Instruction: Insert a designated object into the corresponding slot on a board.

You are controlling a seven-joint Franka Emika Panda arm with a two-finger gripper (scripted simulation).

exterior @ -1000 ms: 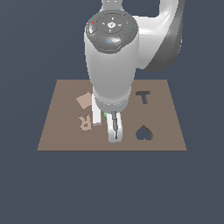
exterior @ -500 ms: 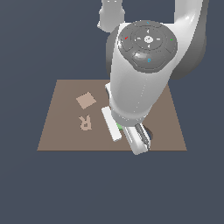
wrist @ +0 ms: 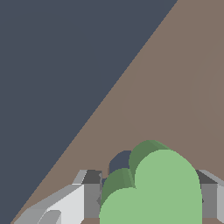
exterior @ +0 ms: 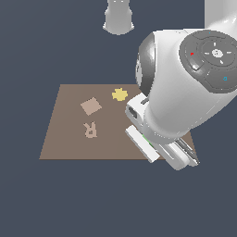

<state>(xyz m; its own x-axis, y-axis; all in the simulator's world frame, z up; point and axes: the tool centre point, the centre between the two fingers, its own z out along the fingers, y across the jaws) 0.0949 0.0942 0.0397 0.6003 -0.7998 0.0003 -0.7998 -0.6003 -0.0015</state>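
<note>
Lowering the green heart (wrist: pixel 153 188), clamped in the gripper (wrist: pixel 151 197), works best kept flat and lobes matched to the slot (wrist: pixel 120 162) (partly hidden) before release.

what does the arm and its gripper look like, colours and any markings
The arm is glossy white with rounded, bulbous segments and dark grey bands at the joints. One joint has a dark grey round cap with pale button-like marks, a small red dot and a small teal dot. The gripper has a white, blocky body with grey, square-edged jaws. No cables or lettering show.
</note>
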